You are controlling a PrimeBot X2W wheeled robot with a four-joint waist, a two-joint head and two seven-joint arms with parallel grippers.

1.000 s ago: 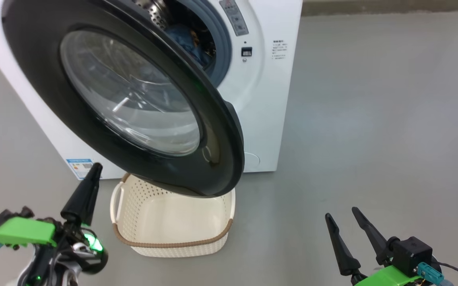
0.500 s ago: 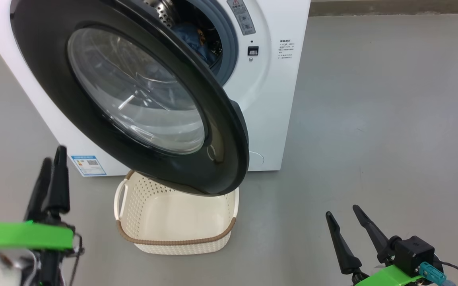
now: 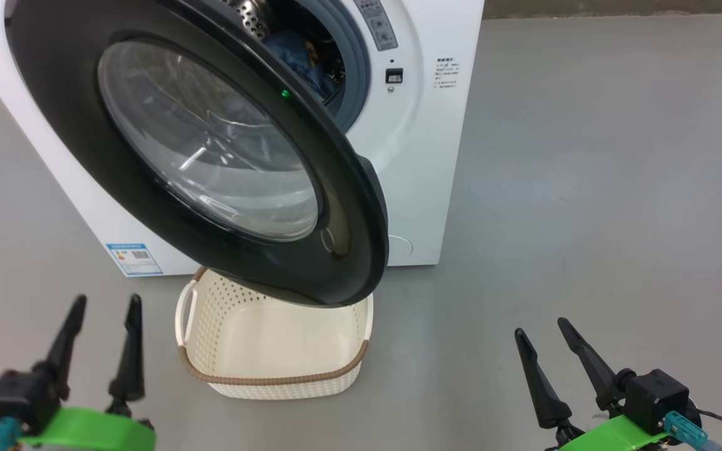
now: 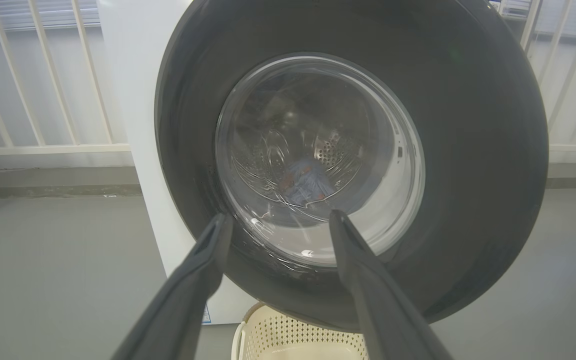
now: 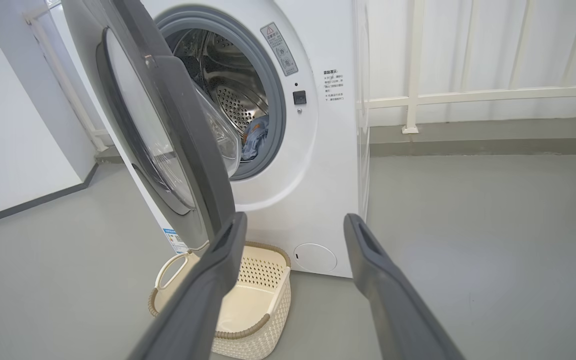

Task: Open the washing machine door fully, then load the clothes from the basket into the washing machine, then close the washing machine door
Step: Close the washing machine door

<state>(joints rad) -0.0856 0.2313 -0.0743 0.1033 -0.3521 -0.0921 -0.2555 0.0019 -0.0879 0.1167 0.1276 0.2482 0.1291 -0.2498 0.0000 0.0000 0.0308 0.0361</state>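
Closing the glossy black round door point(image 3: 204, 144) looks next. Head view: cream perforated basket point(image 3: 273, 380) empty beneath it; left gripper point(image 3: 106, 300), right gripper point(image 3: 539, 326) spread, empty. Left wrist view: blue clothes point(image 4: 308, 182) inside white washing machine point(image 4: 133, 100). Right wrist view: door half-open, needs pushing.

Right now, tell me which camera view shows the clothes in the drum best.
The right wrist view: the clothes lie in plain sight low in the steel drum. The head view catches a blue patch above the washing machine door rim; the left wrist view shows them blurred through its glass.
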